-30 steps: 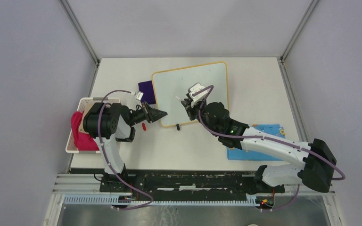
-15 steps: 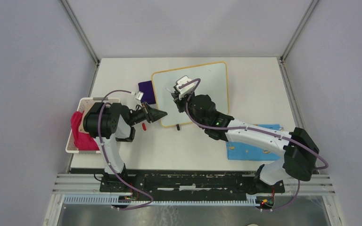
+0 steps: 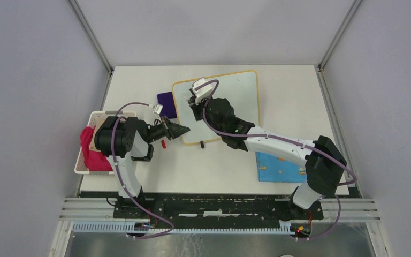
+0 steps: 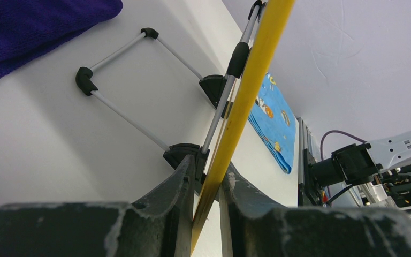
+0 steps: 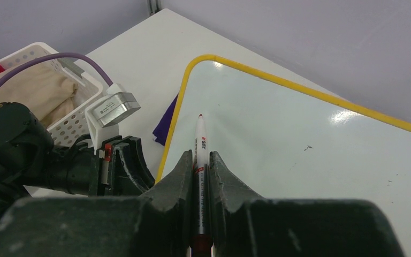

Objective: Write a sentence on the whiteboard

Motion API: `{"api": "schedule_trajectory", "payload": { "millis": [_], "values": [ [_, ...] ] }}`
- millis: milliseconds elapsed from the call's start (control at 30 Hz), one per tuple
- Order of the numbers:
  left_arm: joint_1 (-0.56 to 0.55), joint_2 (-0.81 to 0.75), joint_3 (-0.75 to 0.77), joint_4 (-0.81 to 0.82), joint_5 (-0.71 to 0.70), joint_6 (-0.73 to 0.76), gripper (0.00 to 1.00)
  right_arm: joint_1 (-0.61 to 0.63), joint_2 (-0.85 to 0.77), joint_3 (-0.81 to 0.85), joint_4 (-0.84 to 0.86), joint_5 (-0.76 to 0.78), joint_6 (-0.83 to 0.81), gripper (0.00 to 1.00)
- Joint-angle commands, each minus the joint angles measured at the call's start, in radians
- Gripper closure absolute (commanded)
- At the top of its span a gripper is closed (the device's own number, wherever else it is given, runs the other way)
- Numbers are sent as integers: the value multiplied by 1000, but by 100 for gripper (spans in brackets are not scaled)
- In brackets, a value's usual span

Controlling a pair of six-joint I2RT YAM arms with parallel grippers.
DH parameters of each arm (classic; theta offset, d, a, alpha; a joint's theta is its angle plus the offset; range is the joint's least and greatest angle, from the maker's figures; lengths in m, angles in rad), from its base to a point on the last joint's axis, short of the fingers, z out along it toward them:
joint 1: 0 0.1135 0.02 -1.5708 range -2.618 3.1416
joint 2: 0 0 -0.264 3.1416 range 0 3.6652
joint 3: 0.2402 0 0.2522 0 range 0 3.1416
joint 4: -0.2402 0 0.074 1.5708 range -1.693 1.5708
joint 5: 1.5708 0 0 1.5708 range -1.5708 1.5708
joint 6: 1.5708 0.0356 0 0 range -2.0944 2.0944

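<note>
The glossy white whiteboard with its thin yellow-orange frame (image 3: 230, 101) stood toward the far middle of the white worktop (image 3: 294, 107), propped at a tilt on a grey wire stand with black feet (image 4: 139, 80). The left end effector (image 4: 206, 171) was clamped on the board's near-left frame edge, steadying it. The right end effector (image 5: 198, 160) gripped a slim white marker with a red tip (image 5: 199, 136), its nib poised over the board's upper-left corner; whether it touched could not be told. The surface showed no words, only a few tiny specks, so the writing had apparently not begun. To do this well, the nib should probably land lightly near that corner, leaving room for the lines to run rightward. Pressure should likely stay gentle so the propped board does not shift in the left grip. The marker's barrel carried a small red printed logo, too small to read. A blue patterned cloth (image 3: 281, 166) bore cartoon prints without legible text.
</note>
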Motion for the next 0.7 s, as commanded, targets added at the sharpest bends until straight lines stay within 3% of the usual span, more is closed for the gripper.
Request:
{"api": "schedule_trajectory", "payload": {
  "millis": [0, 667],
  "values": [
    [15, 28, 5, 159, -58, -10, 98, -16, 23, 58, 33, -20, 39, 100],
    [14, 29, 5, 159, -66, -9, 98, -53, 74, 72, 12, -16, 78, 100]
  ]
}}
